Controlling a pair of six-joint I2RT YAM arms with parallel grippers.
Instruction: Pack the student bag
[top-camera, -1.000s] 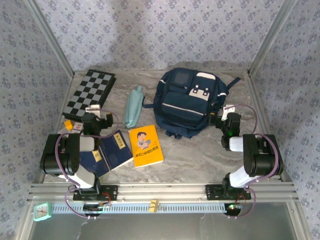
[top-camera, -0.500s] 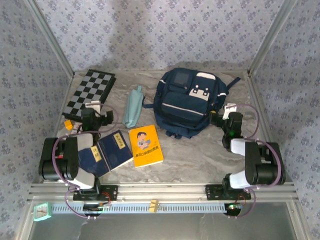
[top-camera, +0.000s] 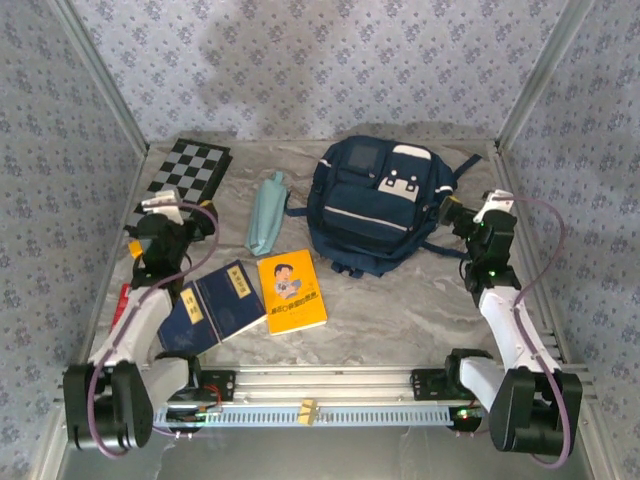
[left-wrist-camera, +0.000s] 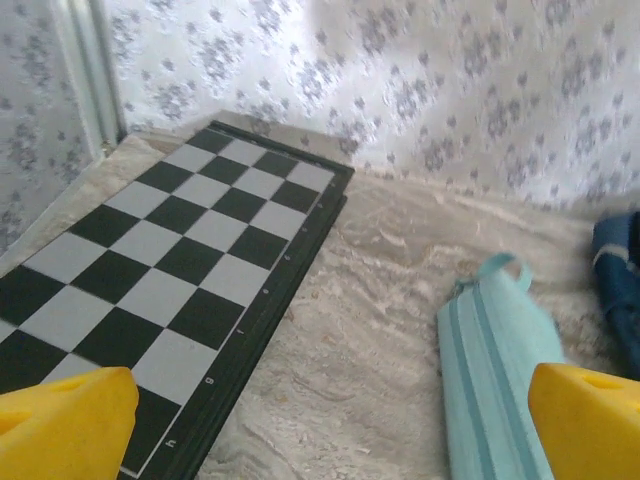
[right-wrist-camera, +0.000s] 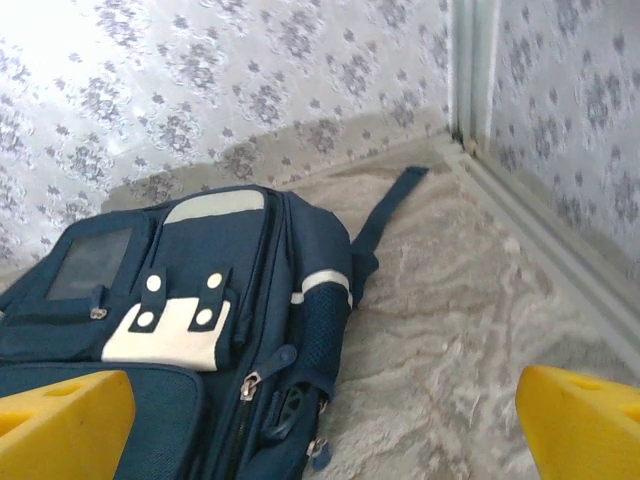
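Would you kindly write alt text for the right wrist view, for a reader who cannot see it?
A navy student bag with a white patch lies on the marbled table, one strap trailing toward the corner. The right claw stands open, yellow fingertips at the bottom corners.

Left gripper (left-wrist-camera: 320, 435): yellow fingertips (left-wrist-camera: 62, 418) sit in the two lower corners, spread wide, with bare marbled table (left-wrist-camera: 400, 260) between them. A chessboard (left-wrist-camera: 170, 270) lies flat at left, reaching toward the patterned wall (left-wrist-camera: 400, 80). A teal pouch (left-wrist-camera: 495, 370) lies at right, loop end toward the wall, with a navy edge of the student bag (left-wrist-camera: 620, 270) just beyond.
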